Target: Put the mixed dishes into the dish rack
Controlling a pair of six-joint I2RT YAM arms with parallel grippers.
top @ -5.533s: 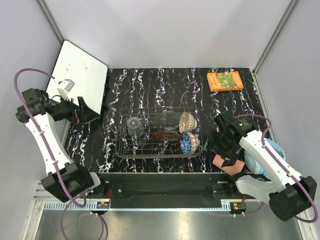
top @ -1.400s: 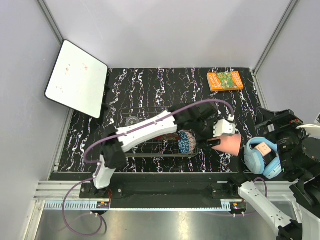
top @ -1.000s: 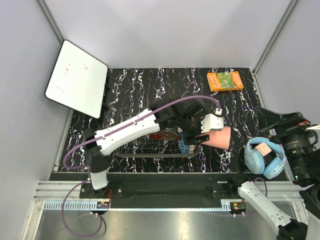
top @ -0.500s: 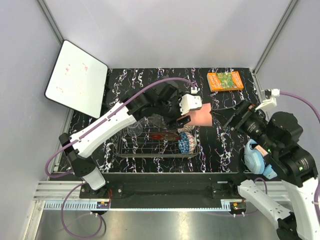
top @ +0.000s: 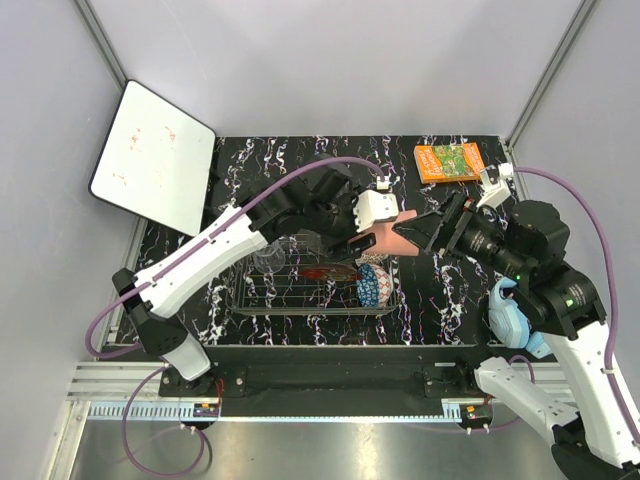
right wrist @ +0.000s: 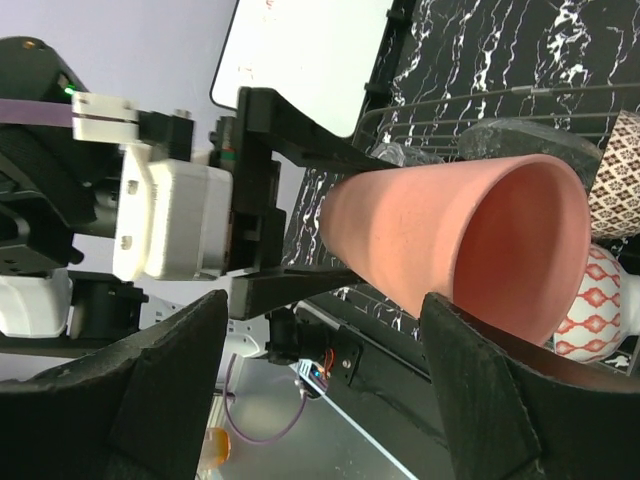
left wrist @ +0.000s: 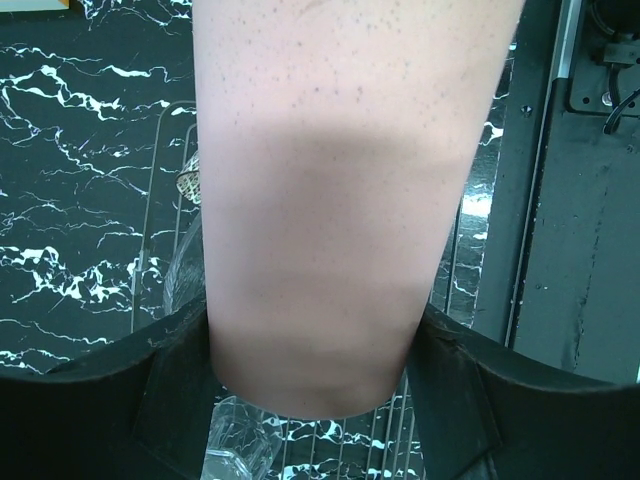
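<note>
My left gripper (top: 382, 232) is shut on the base end of the salmon-pink cup (top: 403, 226), which lies on its side in the air over the right end of the dish rack (top: 250, 300). The cup (left wrist: 340, 200) fills the left wrist view between the black fingers (left wrist: 165, 395). My right gripper (top: 432, 232) stands open just at the cup's mouth (right wrist: 520, 240), with one finger (right wrist: 500, 400) under the rim and not closed on it. In the rack are a blue patterned bowl (top: 378, 285), a red dish (top: 335, 272), a clear glass cup (top: 268, 255) and a beige-brown bowl (right wrist: 615, 190).
An orange book (top: 450, 162) lies at the back right of the black marbled table. Blue headphones (top: 512, 318) sit at the right, under my right arm. A white board (top: 155, 158) leans at the back left. Grey walls close in both sides.
My left arm carried the pink cup up and leftward from the table to above the rack's right end. My right arm swung in from the right until its open jaws met the cup's mouth.
</note>
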